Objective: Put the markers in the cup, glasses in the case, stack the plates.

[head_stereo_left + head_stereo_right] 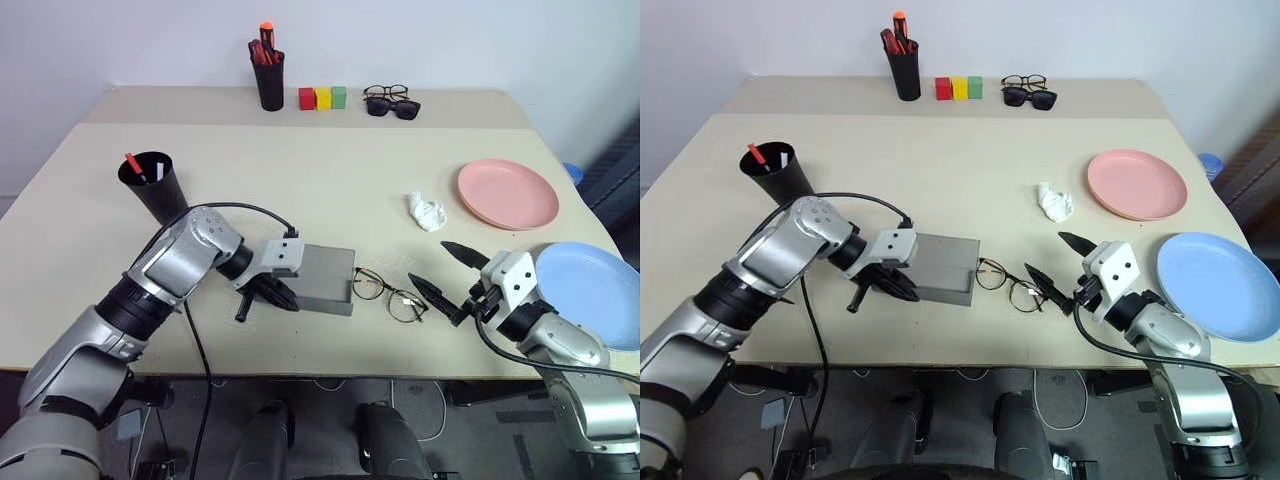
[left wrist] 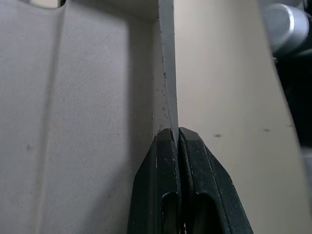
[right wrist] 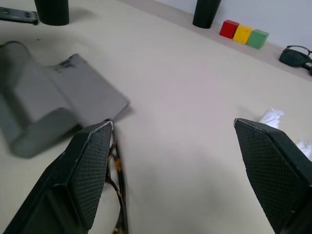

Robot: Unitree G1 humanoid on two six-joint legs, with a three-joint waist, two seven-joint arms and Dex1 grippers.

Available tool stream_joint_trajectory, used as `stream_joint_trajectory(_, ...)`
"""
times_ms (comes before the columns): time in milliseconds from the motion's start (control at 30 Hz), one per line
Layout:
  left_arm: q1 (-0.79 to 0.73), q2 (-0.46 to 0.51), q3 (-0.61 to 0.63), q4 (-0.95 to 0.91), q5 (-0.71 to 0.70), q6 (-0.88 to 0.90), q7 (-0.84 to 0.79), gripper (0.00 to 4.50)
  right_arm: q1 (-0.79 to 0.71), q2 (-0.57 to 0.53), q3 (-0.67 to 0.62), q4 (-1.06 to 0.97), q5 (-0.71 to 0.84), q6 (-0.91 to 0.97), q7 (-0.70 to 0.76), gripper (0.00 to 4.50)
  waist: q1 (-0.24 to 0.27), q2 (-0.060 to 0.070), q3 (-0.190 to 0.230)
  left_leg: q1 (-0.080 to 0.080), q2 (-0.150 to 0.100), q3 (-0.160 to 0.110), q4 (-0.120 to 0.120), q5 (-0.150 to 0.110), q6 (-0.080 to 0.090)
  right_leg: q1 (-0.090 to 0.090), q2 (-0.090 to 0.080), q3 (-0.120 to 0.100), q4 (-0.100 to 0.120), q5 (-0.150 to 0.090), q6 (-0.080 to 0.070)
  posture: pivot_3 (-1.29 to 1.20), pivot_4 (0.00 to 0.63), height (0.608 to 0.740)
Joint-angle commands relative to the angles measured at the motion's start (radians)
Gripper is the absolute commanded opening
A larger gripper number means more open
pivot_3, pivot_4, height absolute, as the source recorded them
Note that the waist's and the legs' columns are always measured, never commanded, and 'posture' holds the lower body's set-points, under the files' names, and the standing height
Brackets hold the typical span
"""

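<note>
The grey case (image 1: 325, 278) lies near the table's front edge. My left gripper (image 1: 272, 294) is at the case's left side, and in the left wrist view its fingers (image 2: 161, 180) are shut on a thin edge of the case (image 2: 165, 78). The wire-frame glasses (image 1: 388, 295) lie just right of the case. Beyond the glasses my right gripper (image 1: 427, 261) stands open and empty, and its fingers (image 3: 87, 170) point towards them. The black cup (image 1: 152, 182) at the left holds one red marker (image 1: 133, 163). The pink plate (image 1: 507, 193) and the blue plate (image 1: 590, 290) lie apart at the right.
A crumpled white paper (image 1: 427, 210) lies left of the pink plate. At the back stand a black pen holder (image 1: 268, 78) with orange-tipped pens and three coloured blocks (image 1: 322, 97). Sunglasses (image 1: 393, 107) and a thick-framed pair (image 1: 385, 91) lie beside them.
</note>
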Motion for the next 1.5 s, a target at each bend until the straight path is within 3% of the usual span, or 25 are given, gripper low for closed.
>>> stream_joint_trajectory(33, -0.001, -0.046, 0.003, -0.104, -0.012, 0.123, 0.061, 0.08, 0.011, 0.001, -0.026, -0.061, 0.006, -0.018, -0.016, 4.08, 0.006, 0.0, 0.0, 0.0, 0.0, 0.0, 0.0, 0.0, 0.0, 0.0, 0.0, 0.0, 0.0, 0.0, 0.0, 0.0, 0.15, 0.74)
stream_joint_trajectory(200, -0.056, -0.187, -0.021, -0.058, 0.02, 0.209, 0.183, 0.08, 0.008, -0.007, -0.034, -0.062, 0.012, -0.01, -0.018, 4.08, 0.006, 0.0, 0.0, 0.0, -0.001, 0.0, 0.002, 0.0, 0.0, 0.001, 0.0, 0.0, 0.0, 0.0, 0.001, 0.0, 0.15, 0.74)
stream_joint_trajectory(467, -0.135, -0.292, -0.03, 0.083, 0.042, 0.2, 0.266, 0.08, 0.012, -0.01, -0.047, -0.059, 0.012, -0.008, -0.019, 4.08, 0.0, 0.0, 0.0, 0.001, 0.0, 0.0, 0.001, 0.0, 0.0, 0.001, 0.001, 0.0, 0.001, -0.002, 0.003, 0.0, 0.15, 0.74)
stream_joint_trajectory(700, -0.15, -0.214, -0.005, 0.209, 0.07, 0.048, 0.235, 0.08, 0.017, -0.011, -0.052, -0.066, 0.015, -0.001, -0.019, 4.08, -0.001, 0.0, 0.0, 0.001, 0.0, 0.0, 0.001, 0.0, 0.0, 0.0, 0.001, 0.0, 0.001, -0.001, 0.002, 0.0, 0.15, 0.74)
stream_joint_trajectory(933, -0.199, -0.235, -0.027, 0.4, 0.129, -0.11, 0.231, 0.08, 0.002, -0.023, -0.06, -0.054, 0.018, 0.005, -0.011, 4.08, 0.005, 0.0, 0.0, 0.0, -0.001, 0.0, 0.001, 0.0, 0.0, 0.001, 0.0, 0.0, 0.0, 0.0, 0.001, 0.0, 0.15, 0.74)
stream_joint_trajectory(1500, -0.241, -0.312, -0.001, 0.444, 0.16, -0.104, 0.214, 0.08, 0.043, -0.054, -0.091, -0.077, 0.039, 0.022, -0.009, 4.08, 0.005, 0.0, 0.0, 0.0, -0.001, 0.0, 0.002, 0.0, 0.0, 0.002, 0.0, 0.0, 0.001, 0.0, 0.001, 0.0, 0.15, 0.74)
